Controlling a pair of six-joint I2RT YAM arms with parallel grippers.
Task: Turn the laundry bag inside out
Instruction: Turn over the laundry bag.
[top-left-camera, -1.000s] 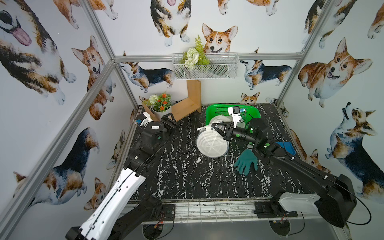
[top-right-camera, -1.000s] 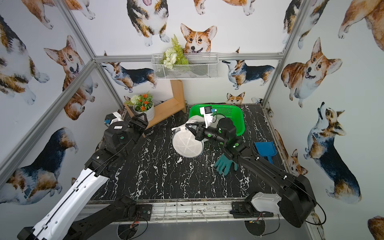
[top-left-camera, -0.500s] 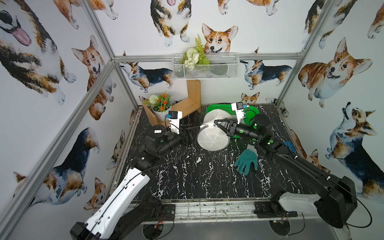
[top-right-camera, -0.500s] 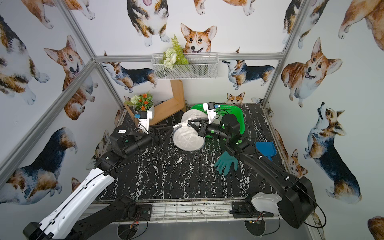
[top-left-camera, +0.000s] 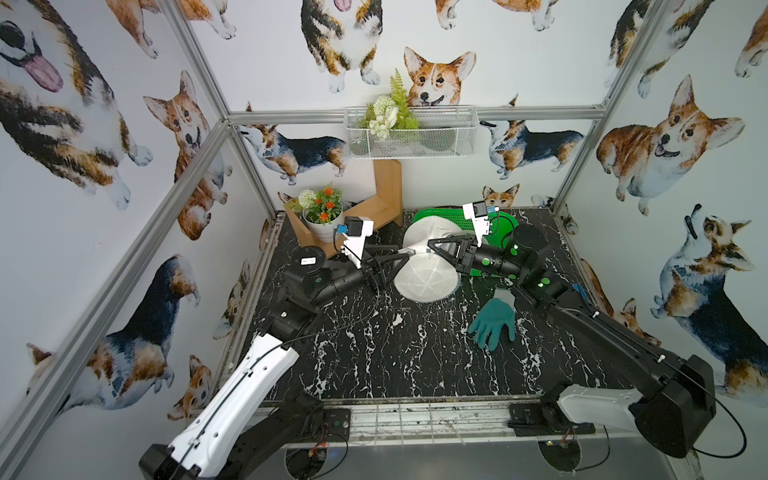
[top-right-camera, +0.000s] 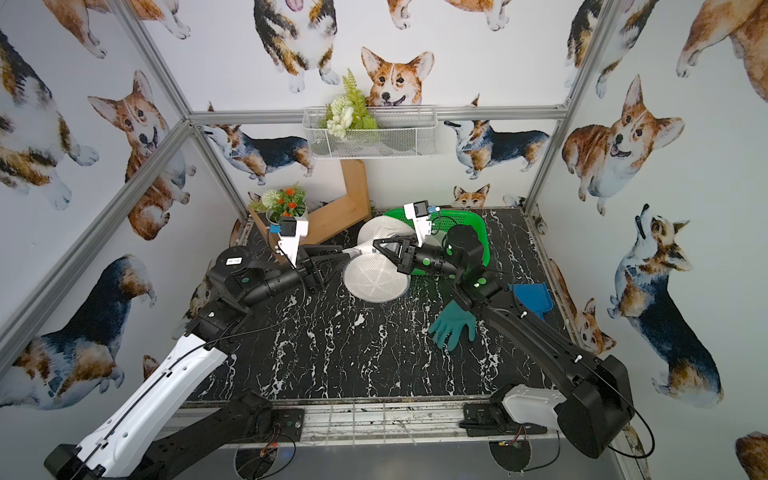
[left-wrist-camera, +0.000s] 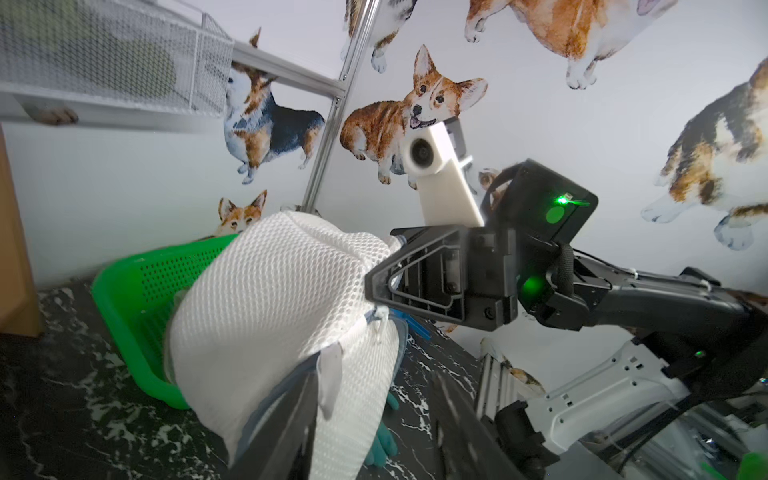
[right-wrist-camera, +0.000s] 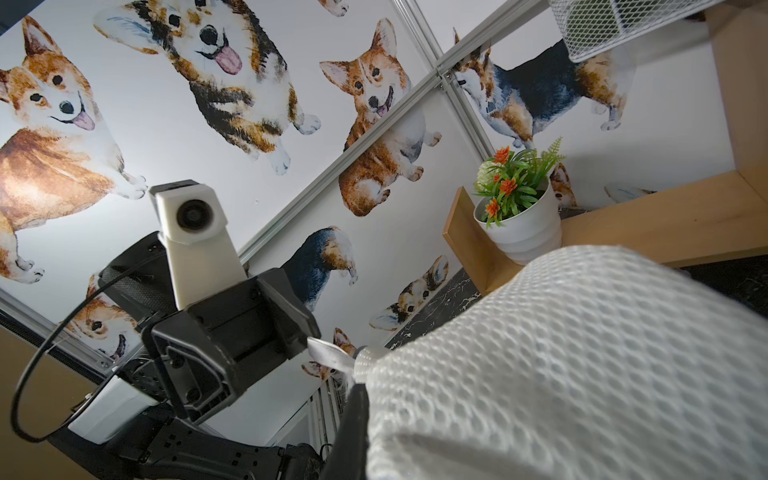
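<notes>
The laundry bag (top-left-camera: 428, 278) (top-right-camera: 374, 278) is white mesh and hangs folded in the air over the back of the black marble table. My right gripper (top-left-camera: 431, 244) (top-right-camera: 376, 244) is shut on its upper edge, pinching the fabric (left-wrist-camera: 370, 286); in the right wrist view one finger (right-wrist-camera: 353, 415) shows beside the mesh (right-wrist-camera: 582, 353). My left gripper (top-left-camera: 401, 255) (top-right-camera: 345, 257) reaches the bag's left edge. Its jaws stand apart (left-wrist-camera: 374, 374), with the bag's rim and a white tab (left-wrist-camera: 330, 374) lying between them against one finger. A gap shows at the other finger.
A green basket (top-left-camera: 453, 216) sits behind the bag. A teal glove (top-left-camera: 494, 322) lies to the right under my right arm, with a blue dustpan (top-right-camera: 534, 297) beyond it. A flower pot (top-left-camera: 320, 212) and a wooden L-piece (top-left-camera: 386, 195) stand at the back left.
My left arm has swung from the left rear across to the bag, and its jaws have narrowed. My right gripper has carried the bag a little up and back.
</notes>
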